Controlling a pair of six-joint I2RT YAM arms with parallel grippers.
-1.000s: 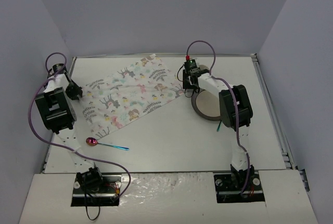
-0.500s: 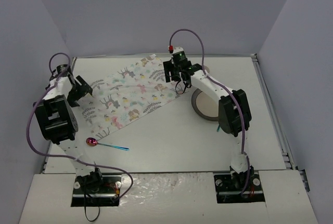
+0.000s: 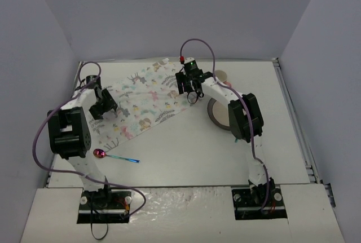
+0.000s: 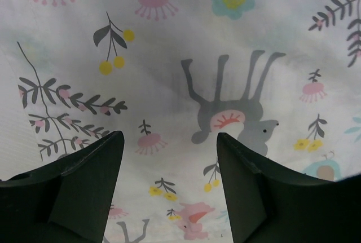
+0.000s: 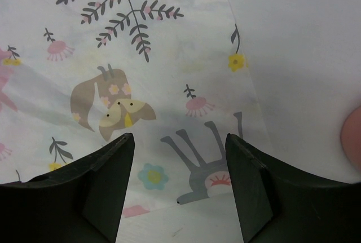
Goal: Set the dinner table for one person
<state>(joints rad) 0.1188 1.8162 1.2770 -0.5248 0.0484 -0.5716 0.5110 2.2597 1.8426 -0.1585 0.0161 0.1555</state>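
The dinner table (image 3: 186,153) is a plain white tabletop. A placemat (image 3: 144,99) printed with pastel animals and leaves lies flat on its left-middle part. My left gripper (image 3: 105,105) hovers open over the mat's left part; in the left wrist view the placemat (image 4: 186,74) fills the frame and nothing sits between the left gripper's (image 4: 169,189) jaws. My right gripper (image 3: 189,87) hangs open above the mat's right corner. The right wrist view shows the placemat (image 5: 141,68), its edge, bare table (image 5: 299,51), and the right gripper (image 5: 179,189) empty.
A grey-rimmed plate (image 3: 221,114) lies right of the mat, partly under the right arm. A spoon (image 3: 115,157) with a pink bowl and blue handle lies near the front left. A small beige round thing (image 3: 223,75) stands at the back. Grey walls enclose the table.
The left gripper went from shut and the right one from partly open at the mat's left and right ends to open. The left one moved right over the mat; the right one moved left and back.
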